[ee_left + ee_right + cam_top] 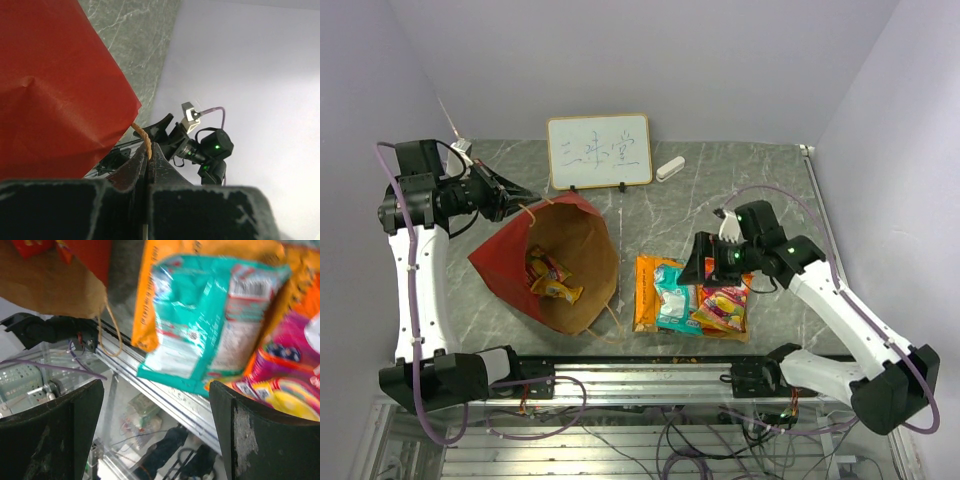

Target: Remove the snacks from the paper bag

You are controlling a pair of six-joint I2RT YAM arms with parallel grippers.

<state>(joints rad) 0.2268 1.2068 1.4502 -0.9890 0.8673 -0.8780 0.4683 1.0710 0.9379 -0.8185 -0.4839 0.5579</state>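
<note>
Lifting the last packets out cleanly looks like the step in hand. In the top view this calls for the left gripper (pixel 523 195) to hold the mouth up while the other arm reaches in. The paper bag (pixel 560 250) lies on its side on the bench (pixel 740 180), its brown inside facing the camera and two small packets (pixel 550 278) deep within. The left gripper sits at the bag's far rim. The right gripper (pixel 698 268) hovers to the bag's right, over the chip bag (pixel 660 295) and a pink-and-yellow packet (pixel 725 305), which are both already out on the bench.

From the left wrist, the gripper is pinched tight on the tan handle (pixel 144 140), with the bag's red wall just beside it. Steady tension rather than a tug should hold the mouth open without tearing that thin loop.

From the right wrist, the fingers (pixel 50 440) stand wide apart with nothing between them. The chip bag lies just below and ahead, and the paper bag's brown edge is off in the upper left corner, apart from the gripper. The remaining snacks are therefore to its left. It should enter low along the bag's floor, clear of the rim, and take one packet by a crimped edge, since the glossy film may slip.
</note>
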